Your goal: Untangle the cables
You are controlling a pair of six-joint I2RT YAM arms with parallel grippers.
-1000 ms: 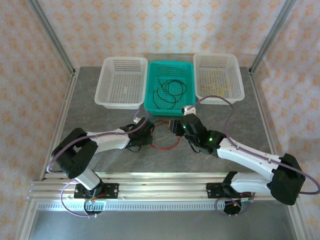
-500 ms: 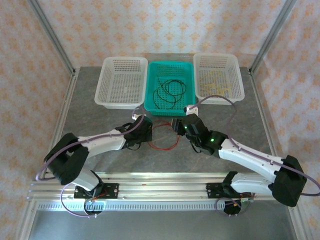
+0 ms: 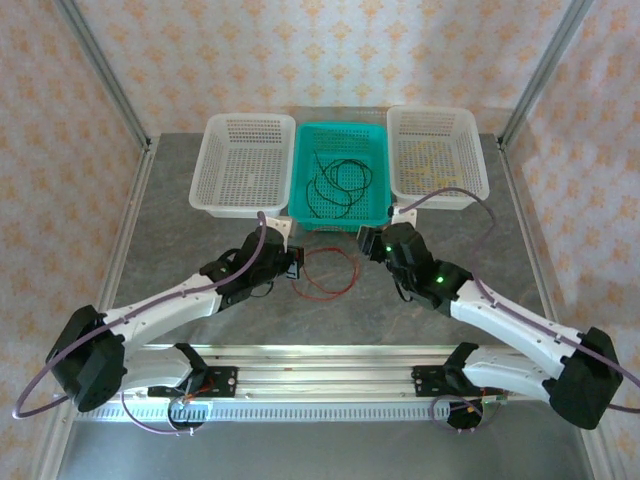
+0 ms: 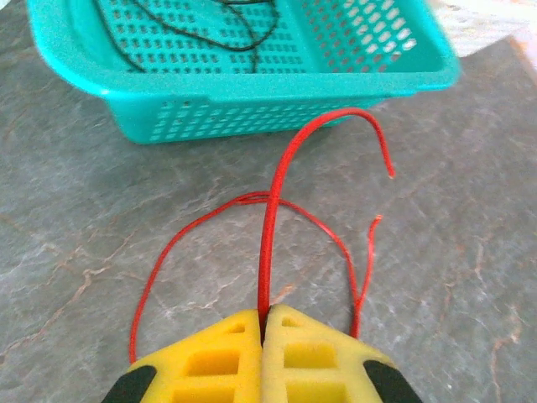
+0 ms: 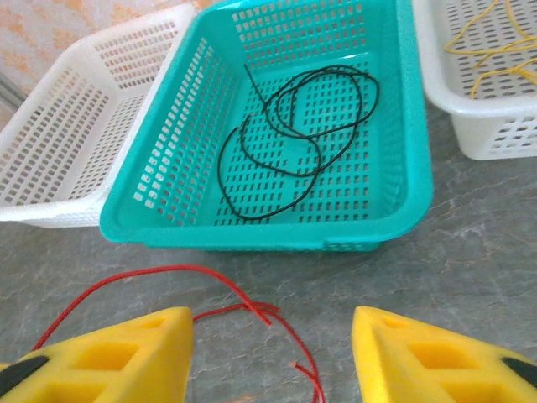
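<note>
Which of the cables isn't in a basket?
The red cable: it loops on the table, pinched in the left gripper. The black cable lies in the teal basket, the yellow cable in the right white basket.

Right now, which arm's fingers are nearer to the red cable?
Left. The left fingers are shut on the red cable. The right fingers stand open close to its right side, without gripping it.

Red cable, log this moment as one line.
left jaws: shut on red cable | right jaws: open | black cable: teal basket | yellow cable: right white basket
</note>
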